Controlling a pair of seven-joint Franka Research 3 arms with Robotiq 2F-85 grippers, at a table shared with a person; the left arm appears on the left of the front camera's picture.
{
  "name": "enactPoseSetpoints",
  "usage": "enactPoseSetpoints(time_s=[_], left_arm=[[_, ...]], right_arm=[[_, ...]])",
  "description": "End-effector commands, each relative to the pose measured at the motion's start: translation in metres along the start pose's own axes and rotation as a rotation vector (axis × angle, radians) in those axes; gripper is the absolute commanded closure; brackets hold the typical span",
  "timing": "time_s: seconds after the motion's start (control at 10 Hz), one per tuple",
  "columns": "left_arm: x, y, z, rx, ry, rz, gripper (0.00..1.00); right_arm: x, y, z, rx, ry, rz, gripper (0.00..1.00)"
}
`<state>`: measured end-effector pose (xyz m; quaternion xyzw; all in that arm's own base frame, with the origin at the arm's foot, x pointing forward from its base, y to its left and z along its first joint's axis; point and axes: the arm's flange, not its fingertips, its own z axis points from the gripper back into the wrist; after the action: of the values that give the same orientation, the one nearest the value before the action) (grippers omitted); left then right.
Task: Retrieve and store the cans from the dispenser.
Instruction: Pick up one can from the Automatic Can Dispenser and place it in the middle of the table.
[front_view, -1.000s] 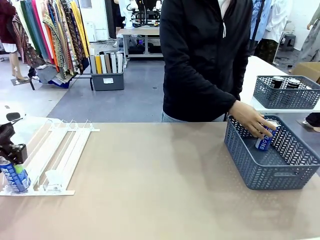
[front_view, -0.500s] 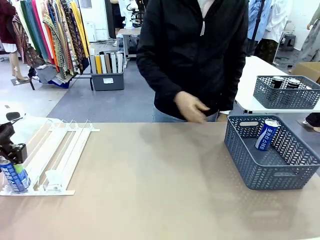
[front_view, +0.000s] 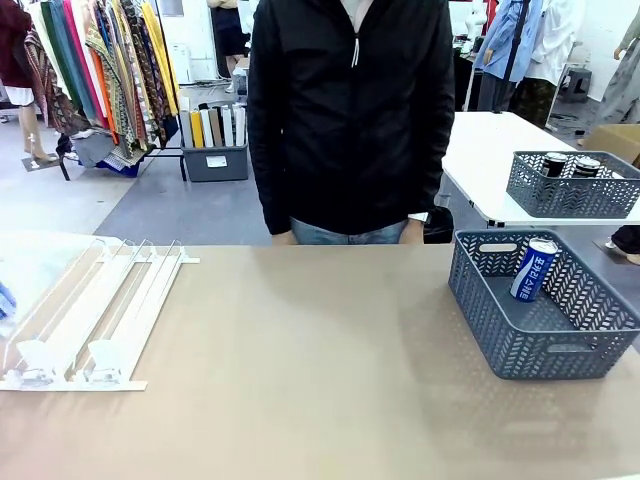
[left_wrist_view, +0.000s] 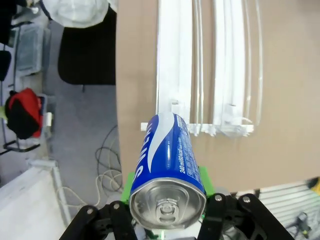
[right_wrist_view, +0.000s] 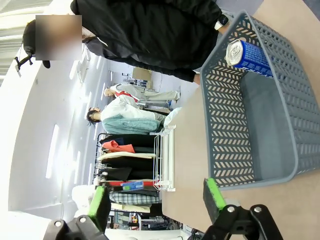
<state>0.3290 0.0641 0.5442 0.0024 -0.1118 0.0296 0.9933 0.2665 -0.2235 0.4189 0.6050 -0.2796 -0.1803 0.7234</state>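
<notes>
Front view, dispenser (front_view: 90, 315): we see it at the left end of the tan surface (front_view: 320, 400), lanes bare, front stops toward us.
Left hand (left_wrist_view: 167, 207): in our left wrist view it pinches a blue can (left_wrist_view: 169, 165) between green pads, silver top facing the camera, above the dispenser's front edge.
Person (front_view: 350, 120): stands at the far side in a dark jacket.
Basket (front_view: 540, 345): grey-blue lattice, on the right of the surface; a second blue can (front_view: 533, 268) stands upright toward its far side.
Right hand (right_wrist_view: 155, 197): our right wrist view shows its fingers spread wide, holding nothing, near the basket.
</notes>
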Motion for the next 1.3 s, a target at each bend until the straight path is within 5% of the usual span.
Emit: enactPoseSetpoints(time_s=[0.0,0.3,0.4,0.5,0.7,0.9,1.2], left_arm=[[-0.015,0.014,0.052,-0.096,-0.103,0.000,1.00],[-0.032,0.039,0.075,-0.183,-0.188,0.027,1.00],[-0.030,0.052,0.071,-0.243,-0.188,0.079,1.00],[-0.037,0.035,0.088,-0.137,-0.180,0.037,1.00],[-0.037,0.035,0.088,-0.137,-0.180,0.037,1.00],[-0.026,0.033,0.070,-0.262,-0.108,0.077,1.00],[0.004,-0.122,0.078,-0.235,-0.070,-0.246,1.00]], right_arm=[[0.001,0.002,0.001,0.004,0.003,0.012,0.00],[0.001,0.002,0.001,0.004,0.003,0.012,0.00],[0.001,0.002,0.001,0.004,0.003,0.012,0.00],[0.001,0.002,0.001,0.004,0.003,0.012,0.00],[0.001,0.002,0.001,0.004,0.003,0.012,0.00],[0.001,0.002,0.001,0.004,0.003,0.012,0.00],[0.001,0.002,0.001,0.004,0.003,0.012,0.00]])
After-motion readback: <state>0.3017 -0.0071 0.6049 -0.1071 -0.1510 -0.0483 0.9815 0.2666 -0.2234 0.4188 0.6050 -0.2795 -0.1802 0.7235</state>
